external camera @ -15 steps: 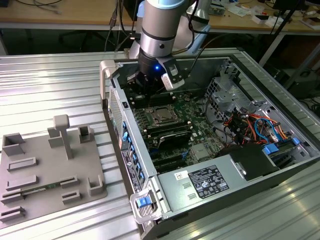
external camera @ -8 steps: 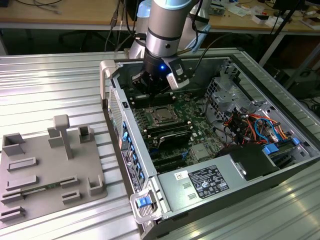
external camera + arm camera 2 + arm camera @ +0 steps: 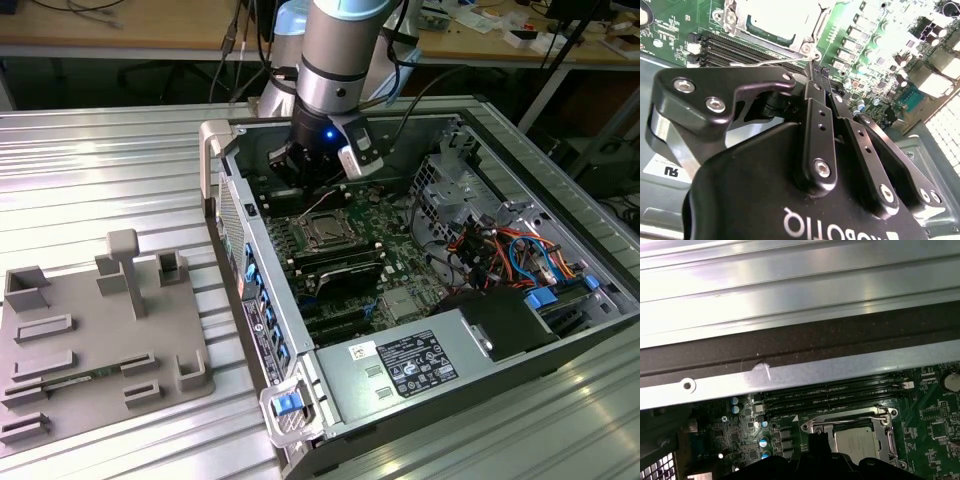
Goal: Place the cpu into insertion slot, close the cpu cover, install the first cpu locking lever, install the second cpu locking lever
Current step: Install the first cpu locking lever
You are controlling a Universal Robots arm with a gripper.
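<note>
Well, the exterior view gives me the open computer case (image 3: 225, 160) and green motherboard (image 3: 385, 225), with the gripper (image 3: 308, 188) above the insertion slot (image 3: 325, 232). The second wrist view adds its fingers (image 3: 815, 125), drawn narrow beside a thin wire lever (image 3: 780, 62); the first wrist view shows the cpu (image 3: 855, 445) seated under the cpu cover (image 3: 890, 435).

The ribbed silver metal table (image 3: 100, 170) carries a flat grey plastic tray (image 3: 100, 330) at the exterior view's left, beside an open grey computer case (image 3: 250, 290).
</note>
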